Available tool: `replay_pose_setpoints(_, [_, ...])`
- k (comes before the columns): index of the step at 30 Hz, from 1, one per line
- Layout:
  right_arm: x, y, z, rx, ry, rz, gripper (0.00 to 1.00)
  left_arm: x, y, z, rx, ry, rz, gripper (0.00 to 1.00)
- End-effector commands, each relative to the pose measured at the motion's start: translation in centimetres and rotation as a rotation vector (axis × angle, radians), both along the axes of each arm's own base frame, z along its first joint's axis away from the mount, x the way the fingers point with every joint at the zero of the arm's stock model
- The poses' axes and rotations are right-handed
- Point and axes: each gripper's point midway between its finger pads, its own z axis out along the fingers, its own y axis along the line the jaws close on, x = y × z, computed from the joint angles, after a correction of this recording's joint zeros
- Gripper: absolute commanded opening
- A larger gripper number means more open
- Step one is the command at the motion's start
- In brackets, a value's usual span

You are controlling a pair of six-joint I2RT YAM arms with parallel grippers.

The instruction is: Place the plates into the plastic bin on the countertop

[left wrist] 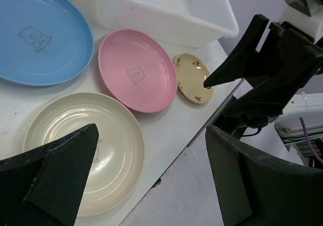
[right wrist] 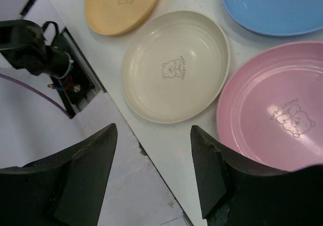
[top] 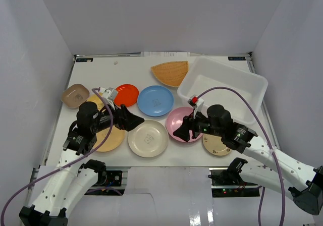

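Several plates lie on the white countertop (top: 96, 69): brown rounded-square (top: 74, 95), red-orange (top: 126, 95), blue (top: 155, 100), fan-shaped orange (top: 171, 72), pink (top: 179, 119), cream (top: 148, 138), yellow (top: 110, 139) partly under my left arm, small tan (top: 217, 146) partly under my right arm. The white plastic bin (top: 223, 88) stands at the back right and looks empty. My left gripper (top: 133, 121) is open and empty, just left of the cream plate (left wrist: 75, 150). My right gripper (top: 182, 133) is open and empty over the pink plate's near edge (right wrist: 277, 110).
The countertop's near edge (right wrist: 151, 160) runs well short of both grippers, with the arm bases and cables (right wrist: 35, 47) below it. Grey walls enclose the back and sides. Another yellow plate (top: 94, 101) shows partly behind my left arm.
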Motion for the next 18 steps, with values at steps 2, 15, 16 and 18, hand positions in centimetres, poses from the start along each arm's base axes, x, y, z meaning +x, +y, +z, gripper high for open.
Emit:
replay_pose_setpoints(2, [2.0, -1.3, -1.8, -0.121, -0.087, -0.105, 0.67, -0.7, -0.1, -1.0, 0.017, 0.155, -0.007, 0.98])
replay_pose_setpoints(15, [2.7, -3.2, -9.0, -0.416, -0.084, -0.14, 0.66, -5.8, 2.6, -11.5, 0.27, 0.717, 0.075, 0.98])
replay_pose_setpoints(16, [2.4, -3.1, -9.6, -0.443, -0.084, -0.12, 0.66, -6.0, 2.7, -12.0, 0.282, 0.739, 0.085, 0.98])
replay_pose_setpoints(18, [2.2, -3.0, -10.3, -0.465, -0.087, -0.1, 0.66, -6.2, 3.1, -13.0, 0.315, 0.772, 0.109, 0.98])
